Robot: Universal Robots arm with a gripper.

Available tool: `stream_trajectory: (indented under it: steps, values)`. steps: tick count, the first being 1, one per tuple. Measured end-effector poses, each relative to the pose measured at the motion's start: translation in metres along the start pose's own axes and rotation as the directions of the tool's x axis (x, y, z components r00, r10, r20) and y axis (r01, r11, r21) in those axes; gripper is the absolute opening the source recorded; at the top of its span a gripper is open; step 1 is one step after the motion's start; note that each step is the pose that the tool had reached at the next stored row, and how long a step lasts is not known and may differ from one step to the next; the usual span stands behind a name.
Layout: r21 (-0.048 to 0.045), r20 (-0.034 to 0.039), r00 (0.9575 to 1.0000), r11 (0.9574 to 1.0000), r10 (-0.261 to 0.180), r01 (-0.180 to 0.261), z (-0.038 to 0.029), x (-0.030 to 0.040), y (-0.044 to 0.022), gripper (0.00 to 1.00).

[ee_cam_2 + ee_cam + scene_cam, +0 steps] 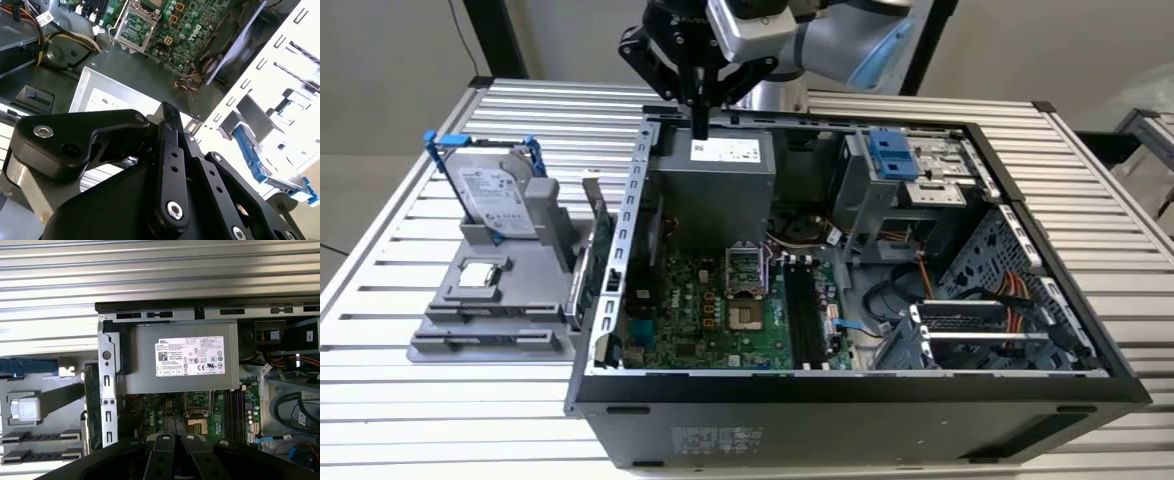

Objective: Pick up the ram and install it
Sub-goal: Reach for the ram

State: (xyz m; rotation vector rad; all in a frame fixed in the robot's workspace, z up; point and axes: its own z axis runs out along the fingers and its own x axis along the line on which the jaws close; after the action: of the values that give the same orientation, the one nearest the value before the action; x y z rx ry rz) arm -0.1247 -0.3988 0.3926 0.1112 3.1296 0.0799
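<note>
Matte black, my pincer (700,126) hangs closed and empty over the boxy grey power supply (710,200), while the thin green ram (91,400) stands on edge in the grey plastic holder (50,407), its long axis square to the perforated case wall (107,390) beside it.

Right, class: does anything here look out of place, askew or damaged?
Nothing stands out. The ram stands on edge in the grey holder, beside the open case; the gripper hangs above the power supply.
</note>
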Motion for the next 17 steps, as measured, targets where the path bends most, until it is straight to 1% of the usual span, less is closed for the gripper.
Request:
stream_trajectory:
  steps: [17]
  values:
    - [0.0, 0.0, 1.0, 1.0, 0.0, 0.0, -0.0003, 0.0246, -0.0017, 0.0]
